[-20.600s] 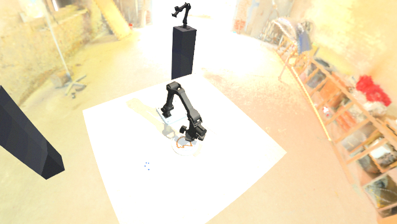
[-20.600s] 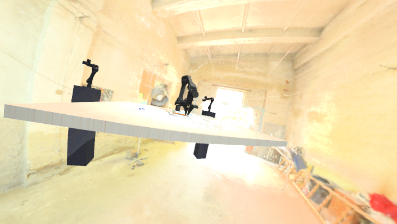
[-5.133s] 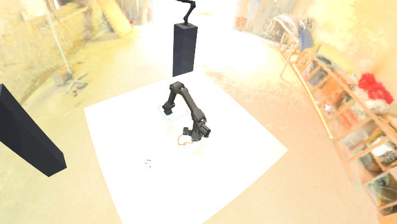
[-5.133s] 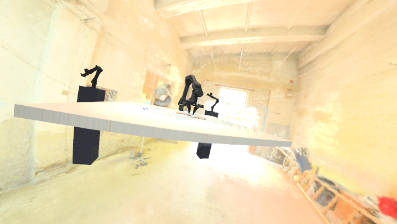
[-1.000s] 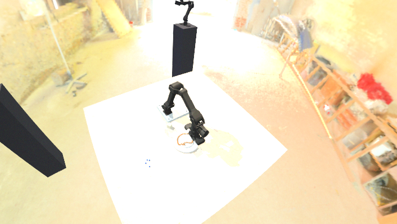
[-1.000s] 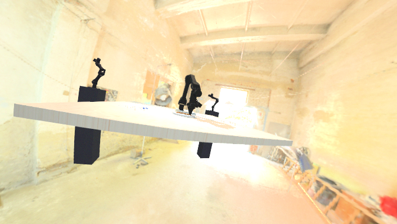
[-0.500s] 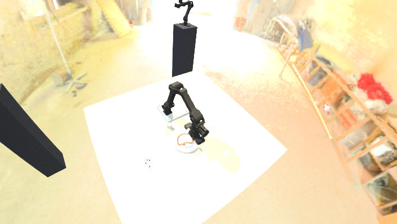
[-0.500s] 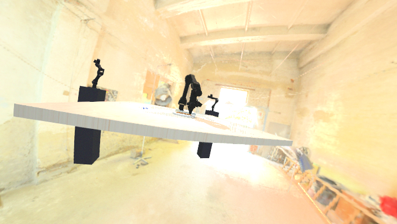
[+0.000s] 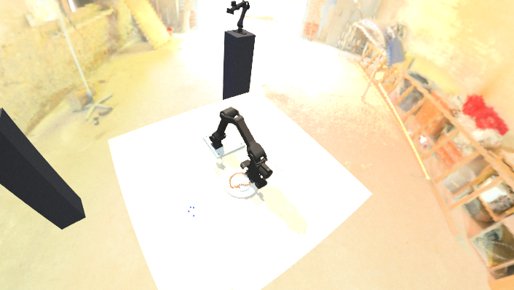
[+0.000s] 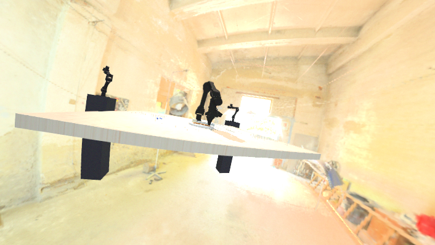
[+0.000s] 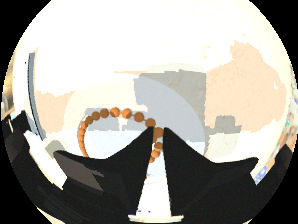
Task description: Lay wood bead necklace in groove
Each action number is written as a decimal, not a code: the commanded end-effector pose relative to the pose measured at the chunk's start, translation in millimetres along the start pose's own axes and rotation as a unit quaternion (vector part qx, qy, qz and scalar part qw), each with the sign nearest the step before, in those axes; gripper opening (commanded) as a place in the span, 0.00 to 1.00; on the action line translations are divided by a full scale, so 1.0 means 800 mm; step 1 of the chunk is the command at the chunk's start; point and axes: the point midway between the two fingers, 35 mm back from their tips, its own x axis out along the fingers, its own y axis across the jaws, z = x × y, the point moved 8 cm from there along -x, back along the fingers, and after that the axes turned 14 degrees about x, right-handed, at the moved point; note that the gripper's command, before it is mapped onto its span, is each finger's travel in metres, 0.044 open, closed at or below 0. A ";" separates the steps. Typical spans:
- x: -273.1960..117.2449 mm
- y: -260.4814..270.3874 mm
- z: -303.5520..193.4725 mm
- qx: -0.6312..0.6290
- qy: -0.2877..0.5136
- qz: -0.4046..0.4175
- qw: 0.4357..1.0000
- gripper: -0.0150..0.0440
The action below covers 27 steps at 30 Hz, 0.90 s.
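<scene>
The wood bead necklace (image 9: 230, 181) (image 10: 200, 124) (image 11: 115, 112), a string of orange-brown beads, forms an uneven loop over the pale round bead board (image 9: 241, 197) (image 11: 186, 117). My gripper (image 9: 252, 181) (image 10: 209, 125) (image 11: 158, 131) is shut on the necklace at the loop's right side in the wrist view, low over the board. One bead shows between the fingertips, with more beads just below them. The near part of the loop is hidden behind the left finger. The groove is washed out, so I cannot tell which beads sit in it.
My arm's base plate (image 9: 231, 151) is behind the board. A small pale object (image 9: 219, 162) stands between them. Several tiny blue dots (image 9: 191, 210) (image 10: 159, 118) are on the white table (image 9: 175, 251) (image 10: 172, 144). Dark pillars (image 9: 237, 65) (image 10: 95, 160) stand beyond the table.
</scene>
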 end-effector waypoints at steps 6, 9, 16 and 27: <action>0.003 -0.002 0.001 0.000 -0.002 -0.004 1.000 0.34; 0.003 -0.002 0.001 0.000 -0.002 -0.004 1.000 0.48; 0.003 -0.002 0.001 0.000 -0.002 -0.004 1.000 0.79; -0.002 -0.001 0.001 0.001 0.000 -0.003 1.000 1.00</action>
